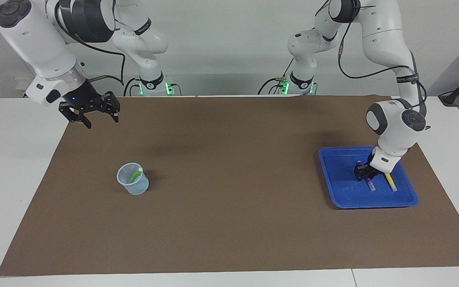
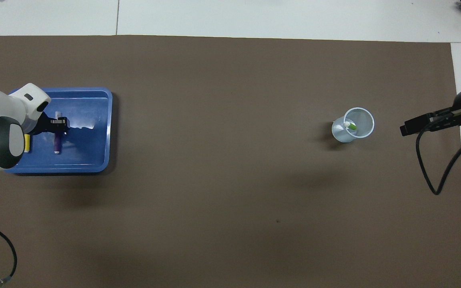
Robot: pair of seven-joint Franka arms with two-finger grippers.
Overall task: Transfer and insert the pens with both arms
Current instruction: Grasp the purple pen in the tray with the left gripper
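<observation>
Facing view: set high across the table, looking back and down at both arm bases, far enough to take in the whole brown rectangular paper mat [image 1: 229, 223] and the white table edges around it. Overhead view: hung above the robots' end, aimed forward and steeply down, about as distant. Shared by both, half a turn apart: the same mat [image 2: 230, 180], nearly edge to edge.
</observation>
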